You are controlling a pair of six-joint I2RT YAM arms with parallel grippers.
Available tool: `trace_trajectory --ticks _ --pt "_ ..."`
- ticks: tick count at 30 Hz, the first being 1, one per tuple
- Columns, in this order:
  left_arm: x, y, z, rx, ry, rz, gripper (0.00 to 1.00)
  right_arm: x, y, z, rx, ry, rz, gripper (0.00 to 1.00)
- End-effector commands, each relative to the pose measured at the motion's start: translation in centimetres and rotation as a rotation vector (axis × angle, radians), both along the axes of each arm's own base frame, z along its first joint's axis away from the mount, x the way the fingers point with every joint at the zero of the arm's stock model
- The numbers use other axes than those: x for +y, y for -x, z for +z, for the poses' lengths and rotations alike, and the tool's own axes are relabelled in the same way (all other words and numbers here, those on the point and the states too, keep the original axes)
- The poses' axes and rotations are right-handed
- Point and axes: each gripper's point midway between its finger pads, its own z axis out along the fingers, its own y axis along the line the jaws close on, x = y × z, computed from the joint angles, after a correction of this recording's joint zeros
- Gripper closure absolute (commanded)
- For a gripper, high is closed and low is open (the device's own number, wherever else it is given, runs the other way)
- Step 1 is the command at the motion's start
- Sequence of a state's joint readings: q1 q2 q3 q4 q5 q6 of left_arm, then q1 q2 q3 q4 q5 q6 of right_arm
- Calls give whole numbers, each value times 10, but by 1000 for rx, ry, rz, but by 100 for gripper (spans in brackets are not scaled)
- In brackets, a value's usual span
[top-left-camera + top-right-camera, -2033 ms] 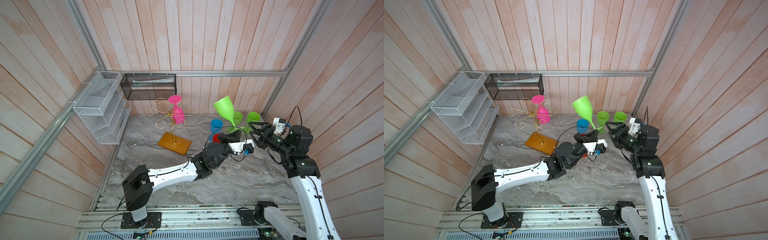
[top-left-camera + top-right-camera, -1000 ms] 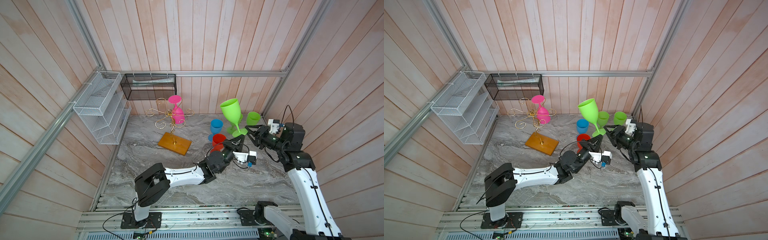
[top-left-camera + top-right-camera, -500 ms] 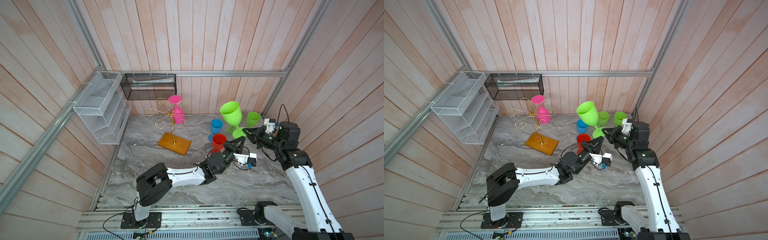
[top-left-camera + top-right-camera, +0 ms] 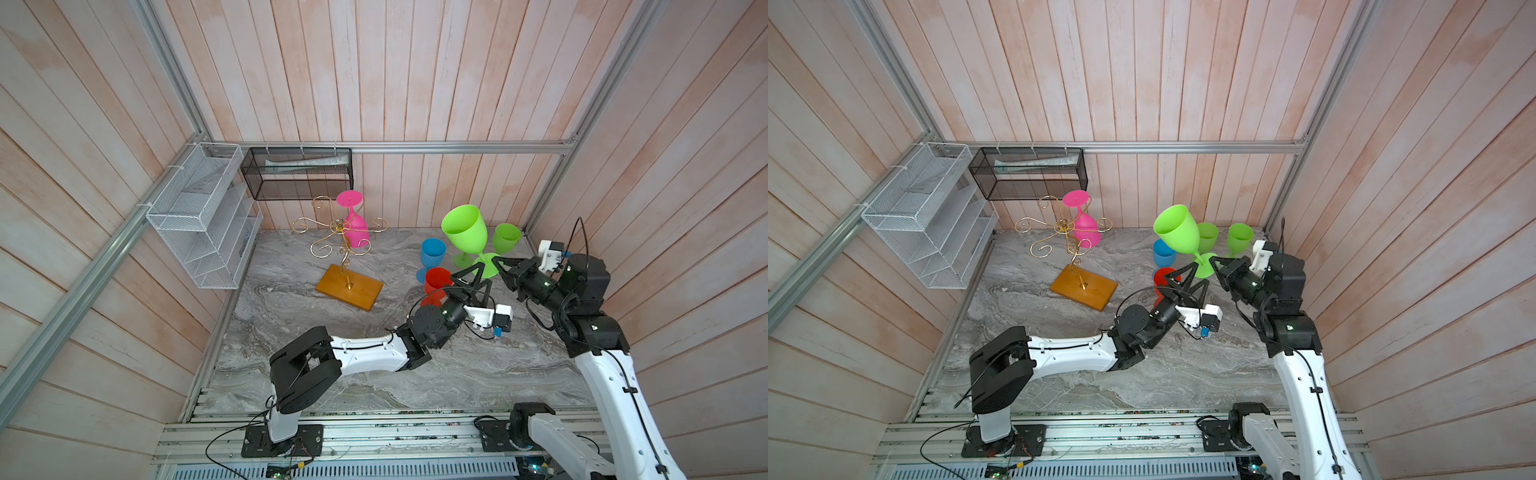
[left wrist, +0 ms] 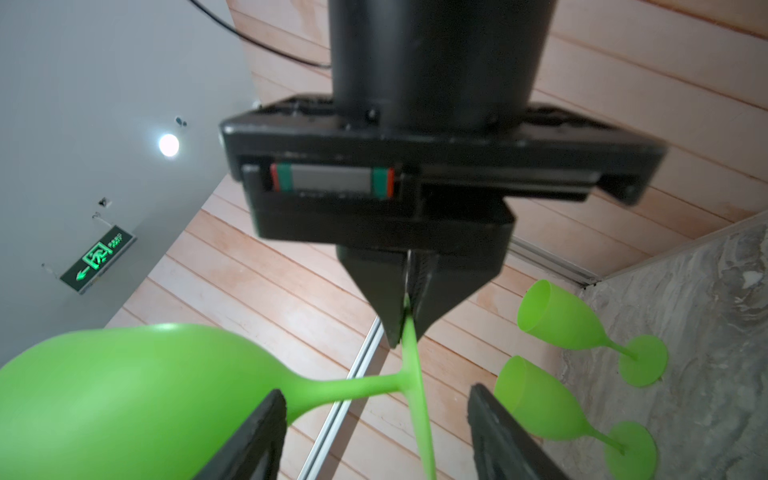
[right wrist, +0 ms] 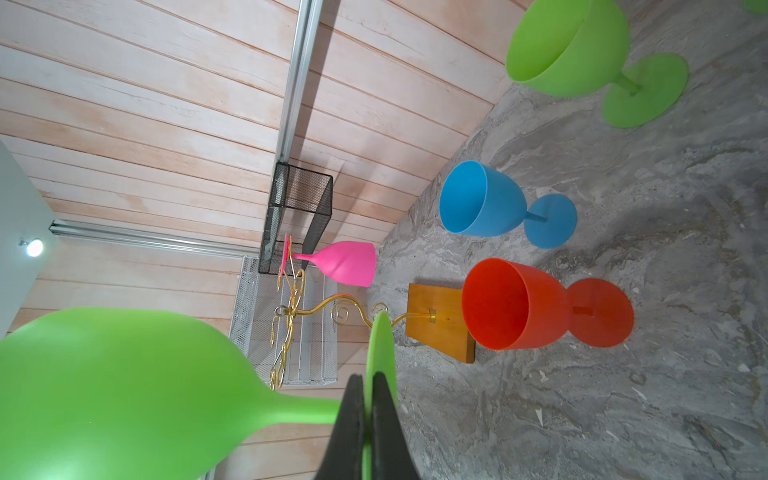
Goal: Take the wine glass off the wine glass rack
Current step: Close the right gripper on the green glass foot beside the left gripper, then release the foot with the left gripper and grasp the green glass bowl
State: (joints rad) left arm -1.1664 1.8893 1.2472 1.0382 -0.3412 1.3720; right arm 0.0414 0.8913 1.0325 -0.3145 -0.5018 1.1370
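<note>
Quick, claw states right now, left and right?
Left claw: open, fingers either side of the large lime-green plastic wine glass's foot.
Right claw: closed, pinching that glass's foot.

Both top views look steeply down from high over the near edge of the bench (image 4: 291, 316), facing the back wall (image 4: 395, 83) at 12 o'clock. They sit far enough off to hold both arms, the wine glass rack (image 4: 349, 289) toward 11 o'clock and a blue glass (image 4: 432, 253) toward 1 o'clock (the pair differ only by a slight sideways shift). The left wrist camera sits close behind the left end effector (image 5: 376, 399) and tilts up past the right end effector (image 5: 405, 328) to the ceiling (image 5: 104, 83), while the right wrist camera looks low across the bench at the rack and blue glass; both wrist views share the green wine glass (image 5: 124, 395).
</note>
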Motion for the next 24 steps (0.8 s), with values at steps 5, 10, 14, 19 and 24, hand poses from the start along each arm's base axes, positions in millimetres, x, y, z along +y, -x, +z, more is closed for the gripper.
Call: trace_trajectory --ticks 5,10,14,19,24 --pt "22 6 31 -12 93 18 15 -9 -3 29 -137 -25 -64 100" --pt "32 6 48 31 152 3 14 -10 -4 35 -159 -32 -73 100" --pt "35 10 56 76 178 -22 14 -13 -2 44 -194 -34 -89 100" --pt "45 16 72 161 239 -80 14 -18 -4 52 -227 -27 -121 100" --pt "54 21 82 282 279 -156 14 -22 -7 58 -270 -22 -146 100"
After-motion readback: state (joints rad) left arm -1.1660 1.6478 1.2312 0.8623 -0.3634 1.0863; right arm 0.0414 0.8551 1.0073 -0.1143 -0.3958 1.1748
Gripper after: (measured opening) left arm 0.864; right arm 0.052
